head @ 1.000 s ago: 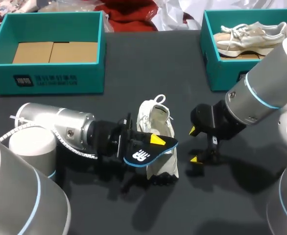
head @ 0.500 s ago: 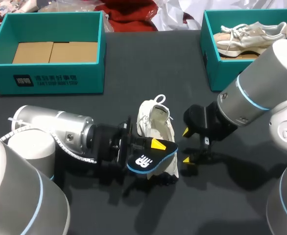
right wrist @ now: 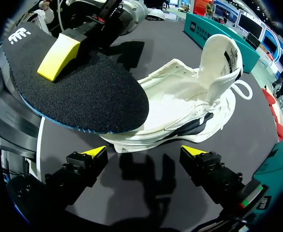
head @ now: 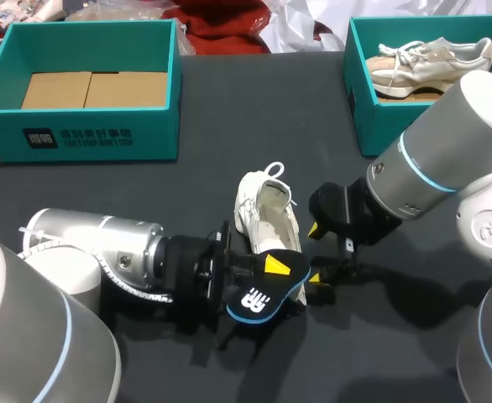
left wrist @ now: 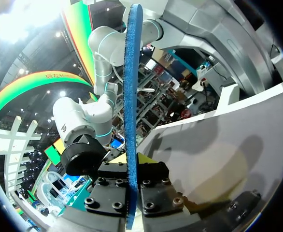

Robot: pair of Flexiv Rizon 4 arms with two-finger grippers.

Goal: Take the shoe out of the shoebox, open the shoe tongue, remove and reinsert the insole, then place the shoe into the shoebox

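A white logo mark (head: 253, 298) is printed at the heel end of the dark insole (head: 267, 285). It shows in the head view and again in the right wrist view. The front wall of the left shoebox (head: 158, 134) bears a black label block (head: 40, 138) and, beside it, a line of dark characters, too small to make out. A dark printed tag (right wrist: 227, 57) sits on the tongue of the shoe (right wrist: 180, 104); its print is illegible.
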